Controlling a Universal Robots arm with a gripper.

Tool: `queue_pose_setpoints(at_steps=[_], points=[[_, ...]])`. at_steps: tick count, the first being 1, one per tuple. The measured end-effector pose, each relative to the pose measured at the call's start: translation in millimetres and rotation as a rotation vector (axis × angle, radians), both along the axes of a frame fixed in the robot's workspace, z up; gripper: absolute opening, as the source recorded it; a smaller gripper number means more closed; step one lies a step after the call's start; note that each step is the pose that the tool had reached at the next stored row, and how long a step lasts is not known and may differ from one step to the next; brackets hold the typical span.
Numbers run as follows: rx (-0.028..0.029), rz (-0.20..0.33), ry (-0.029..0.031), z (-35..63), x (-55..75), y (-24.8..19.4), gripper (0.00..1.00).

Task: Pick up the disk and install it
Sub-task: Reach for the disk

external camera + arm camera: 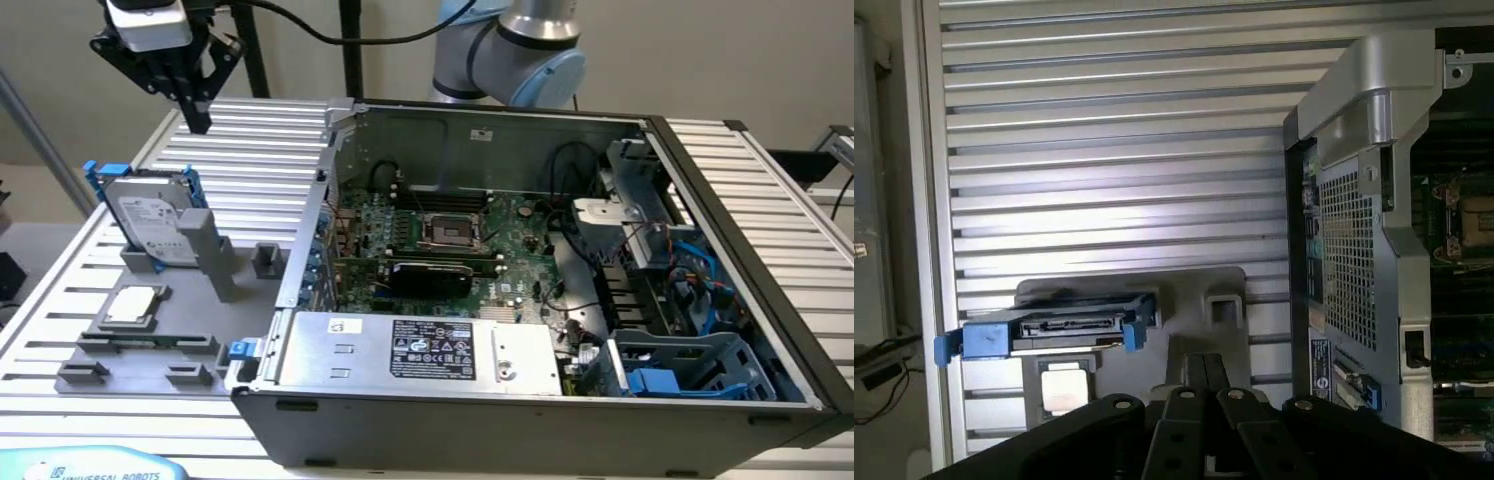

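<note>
Claw (198, 122) pinched together, empty, well apart from the disk (151, 218); disk upright in grey holder (203, 250).

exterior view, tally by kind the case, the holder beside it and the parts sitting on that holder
disk: 1
square silver chip: 1
grey holder: 1
open computer case: 1
total: 4

Even light glares off the slatted table (1114, 205); inside the computer case (481, 140) lies dimmer.
</note>
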State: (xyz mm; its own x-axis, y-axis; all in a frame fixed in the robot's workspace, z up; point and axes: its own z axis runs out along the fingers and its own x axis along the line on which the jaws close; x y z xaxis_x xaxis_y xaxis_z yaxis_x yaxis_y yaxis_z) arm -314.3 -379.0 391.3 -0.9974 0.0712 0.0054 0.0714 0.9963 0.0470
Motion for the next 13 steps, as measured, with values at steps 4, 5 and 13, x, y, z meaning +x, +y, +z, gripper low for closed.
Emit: queue_pose_setpoints(at_steps=[4, 5, 13], points=[[0.0, 0.0, 0.0, -1.4, -18.1, 1.6, 0.11], [0.0, 0.0, 0.0, -1.9, -22.6, 1.9, 0.11], [0.0, 0.0, 0.0001, -6.9, -59.0, 4.1, 0.11]])
